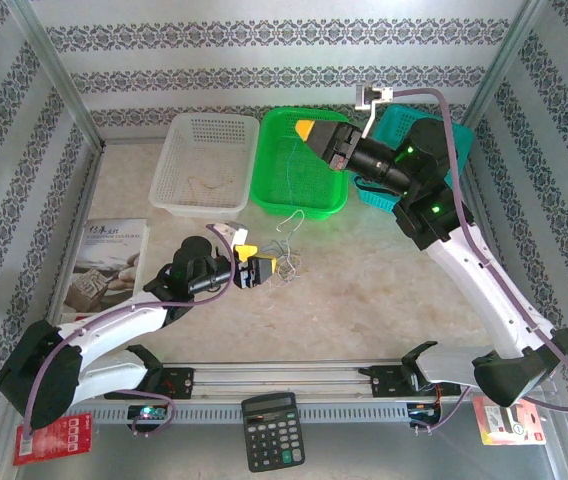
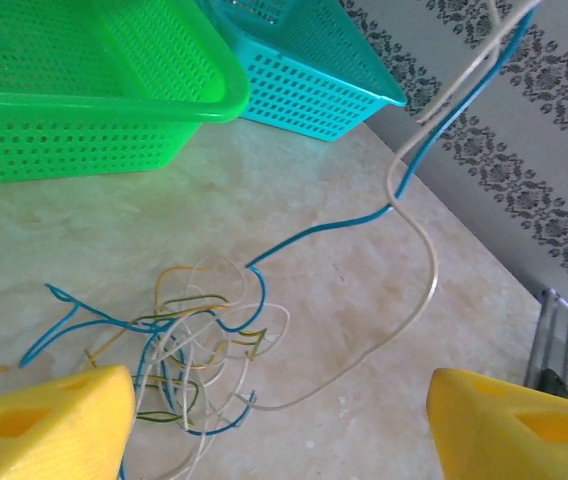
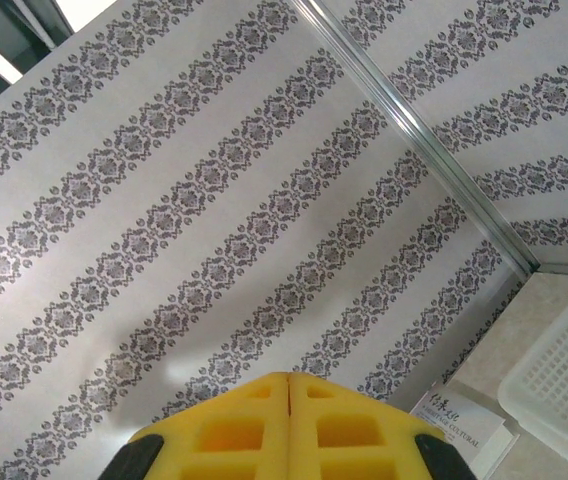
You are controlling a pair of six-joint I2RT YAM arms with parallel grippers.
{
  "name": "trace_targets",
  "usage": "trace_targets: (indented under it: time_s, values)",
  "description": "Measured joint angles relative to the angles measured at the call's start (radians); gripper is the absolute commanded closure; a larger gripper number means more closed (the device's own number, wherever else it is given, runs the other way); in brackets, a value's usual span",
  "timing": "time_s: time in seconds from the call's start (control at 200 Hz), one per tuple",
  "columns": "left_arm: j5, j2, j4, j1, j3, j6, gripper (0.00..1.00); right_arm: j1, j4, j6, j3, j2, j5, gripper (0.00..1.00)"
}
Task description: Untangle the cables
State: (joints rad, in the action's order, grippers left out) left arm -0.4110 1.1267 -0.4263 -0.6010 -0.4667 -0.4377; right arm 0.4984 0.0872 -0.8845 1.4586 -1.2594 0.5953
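Left gripper (image 1: 254,262) hangs low over the table (image 1: 384,290), its yellow pads (image 2: 49,425) spread wide with nothing between them. The right gripper (image 3: 289,405) sits high above the green basket (image 1: 299,190), pads pressed flat together.

The cables (image 2: 194,340) lie as a loose knot on the table just ahead of the left gripper, near the green basket's front wall. From the knot a blue strand (image 2: 314,232) and a whitish strand (image 2: 434,275) climb into the air toward the right gripper. It probably pinches their ends, though no wire shows at its seam.

These wires look feather-light, springy and thin enough to slip from the pads. I judge a firm pinch on one free end, such as the blue tail (image 2: 64,298) at the knot's left, better than a grab at the middle, which would likely drag the whole knot along.
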Motion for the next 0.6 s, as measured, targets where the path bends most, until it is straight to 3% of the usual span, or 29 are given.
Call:
trace_targets:
  time_s: [0.455, 0.54, 0.6]
  values:
    - [-0.041, 0.129, -0.034, -0.048, -0.064, -0.034, 0.27, 0.028, -0.004, 0.005, -0.01, -0.008, -0.007, 1.0]
    - [-0.04, 0.156, -0.053, -0.048, -0.071, -0.039, 0.3, 0.031, -0.004, 0.01, -0.01, -0.008, -0.007, 1.0]
    - [-0.04, 0.18, -0.067, -0.048, -0.078, -0.043, 0.38, 0.035, -0.004, 0.016, -0.01, -0.008, -0.007, 1.0]
